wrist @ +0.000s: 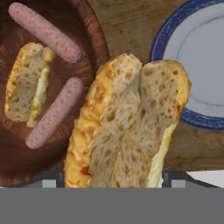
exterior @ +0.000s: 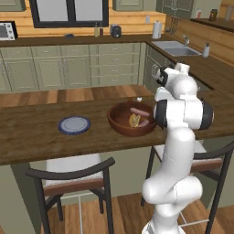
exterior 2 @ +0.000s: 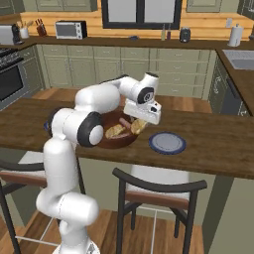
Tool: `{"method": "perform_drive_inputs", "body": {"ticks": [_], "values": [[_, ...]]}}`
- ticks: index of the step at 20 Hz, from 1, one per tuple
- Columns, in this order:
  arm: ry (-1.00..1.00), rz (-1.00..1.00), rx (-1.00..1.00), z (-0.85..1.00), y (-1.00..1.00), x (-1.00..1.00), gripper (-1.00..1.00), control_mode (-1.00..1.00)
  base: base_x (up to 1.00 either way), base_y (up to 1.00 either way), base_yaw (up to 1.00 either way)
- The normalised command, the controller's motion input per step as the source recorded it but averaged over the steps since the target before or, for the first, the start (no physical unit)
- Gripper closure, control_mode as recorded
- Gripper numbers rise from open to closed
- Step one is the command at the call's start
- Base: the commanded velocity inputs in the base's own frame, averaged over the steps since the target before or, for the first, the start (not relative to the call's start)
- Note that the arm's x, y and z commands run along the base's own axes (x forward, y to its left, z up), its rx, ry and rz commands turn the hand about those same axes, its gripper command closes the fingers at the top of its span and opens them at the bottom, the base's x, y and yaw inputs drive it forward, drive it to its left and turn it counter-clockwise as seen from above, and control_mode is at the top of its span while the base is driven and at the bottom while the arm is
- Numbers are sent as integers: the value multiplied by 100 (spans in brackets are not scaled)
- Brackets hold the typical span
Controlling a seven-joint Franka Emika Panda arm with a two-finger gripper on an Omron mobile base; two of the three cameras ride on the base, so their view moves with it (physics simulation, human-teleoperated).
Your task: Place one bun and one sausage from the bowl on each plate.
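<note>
My gripper (exterior 2: 140, 123) is shut on a golden-yellow bun (wrist: 127, 122), held above the right rim of the wooden bowl (wrist: 98, 39) and close to the hand camera. The held bun (exterior 2: 138, 126) hangs between the bowl (exterior 2: 115, 140) and the blue-grey plate (exterior 2: 167, 143) on the counter. Inside the bowl lie a second bun (wrist: 26, 83) and two sausages, one at the back (wrist: 43, 30) and one in the middle (wrist: 54, 113). The plate (wrist: 197, 65) is just beyond the held bun. Another plate (exterior: 74, 124) lies left of the bowl (exterior: 132, 121).
The things stand on a long dark wood counter (exterior: 32, 137) with two stools (exterior: 73, 176) tucked under its near edge. My own arm (exterior: 180, 114) covers the bowl's right side in the left base view. Kitchen cabinets and a sink (exterior: 176, 48) are far behind.
</note>
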Motion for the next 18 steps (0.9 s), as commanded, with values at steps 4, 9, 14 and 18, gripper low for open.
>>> {"method": "perform_drive_inputs", "body": {"ticks": [4, 9, 14, 18], "values": [[0, 5, -1, -45, -80, 2, 100, -100, 0, 0, 0], [0, 3, 0, -31, -20, 25, 100, -100, 0, 0, 0], [0, 0, -1, -36, -20, 41, 100, -100, 0, 0, 0], [0, 0, 0, -34, -42, 37, 100, -100, 0, 0, 0]]}}
